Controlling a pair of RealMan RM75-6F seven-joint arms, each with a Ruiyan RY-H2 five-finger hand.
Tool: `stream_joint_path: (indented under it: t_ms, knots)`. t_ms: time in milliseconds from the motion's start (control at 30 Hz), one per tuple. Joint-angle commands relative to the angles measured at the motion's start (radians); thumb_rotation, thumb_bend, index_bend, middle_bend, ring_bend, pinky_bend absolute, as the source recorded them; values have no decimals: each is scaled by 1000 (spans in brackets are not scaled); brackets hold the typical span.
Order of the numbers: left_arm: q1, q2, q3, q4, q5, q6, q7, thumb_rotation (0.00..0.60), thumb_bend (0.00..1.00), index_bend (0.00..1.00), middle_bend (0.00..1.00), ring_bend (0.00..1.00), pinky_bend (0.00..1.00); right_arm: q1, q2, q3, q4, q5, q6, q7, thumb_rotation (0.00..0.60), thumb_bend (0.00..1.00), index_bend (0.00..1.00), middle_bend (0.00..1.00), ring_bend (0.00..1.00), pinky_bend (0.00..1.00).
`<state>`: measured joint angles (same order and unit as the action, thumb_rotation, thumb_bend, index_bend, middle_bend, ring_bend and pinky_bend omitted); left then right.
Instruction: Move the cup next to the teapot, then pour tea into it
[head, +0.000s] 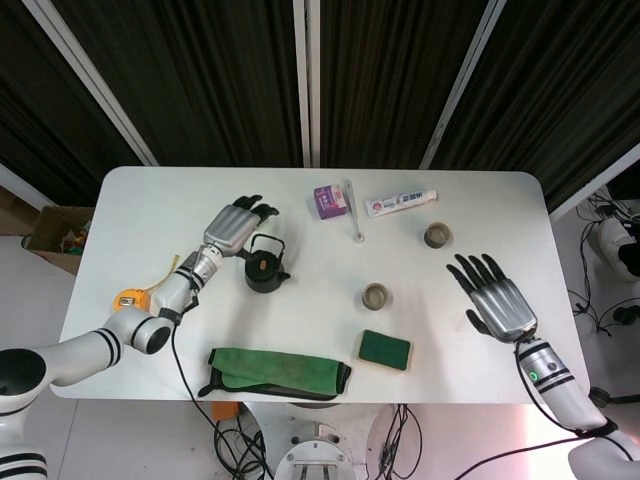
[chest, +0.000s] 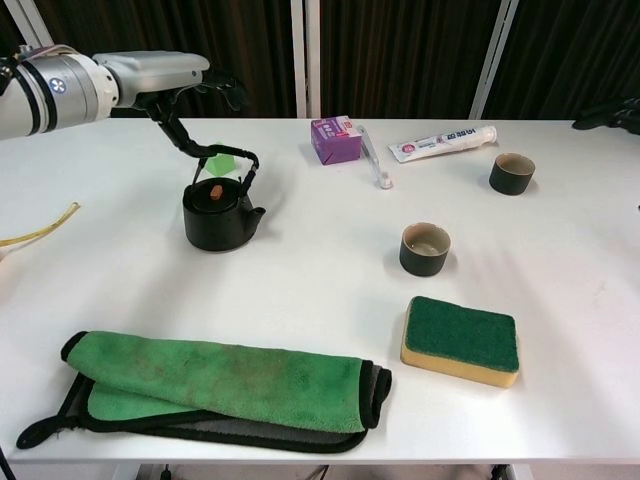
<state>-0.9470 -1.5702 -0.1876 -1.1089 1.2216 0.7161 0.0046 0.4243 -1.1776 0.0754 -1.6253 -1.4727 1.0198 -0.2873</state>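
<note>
Cup mid-table, well right of teapot; nearer right hand, empty, fingers spread; left hand empty, loosely apart beside teapot.

Nothing here reads clearly. The toothpaste tube carries blue lettering along its side, and the purple box has a pale label on its face, but both are too small and blurred to make out any words or brand.

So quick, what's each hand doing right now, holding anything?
Left hand: open, above the teapot, holding nothing.
Right hand: open, fingers spread, holding nothing.
</note>
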Motion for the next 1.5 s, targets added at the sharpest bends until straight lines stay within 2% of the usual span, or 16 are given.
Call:
stream_joint_path:
  t_ms: [33,233,600,1067,1500]
  knots:
    - [3,3,-1,-1,-1,6,0,567,199,192,194,74,128,98,-69,36,6,105,-127,-93,600,193,0,0,0,0]
    - [7,0,-7,10,1,20,-8,566,194,192,195,74,127,180,-190,75,97,233,-234,-56,600,184,0,0,0,0]
    - [4,-1,-6,31,6,10,-26,568,194,192,196,74,128,265,-390,72,267,279,-270,-52,600,182,0,0,0,0]
    - [6,10,-2,34,3,1,-20,571,195,193,195,74,127,315,-479,56,359,281,-275,-50,600,187,4,0,0,0]
    - [10,15,-1,28,5,5,-23,573,195,193,195,74,127,320,-511,41,398,272,-248,-26,600,223,262,0,0,0]
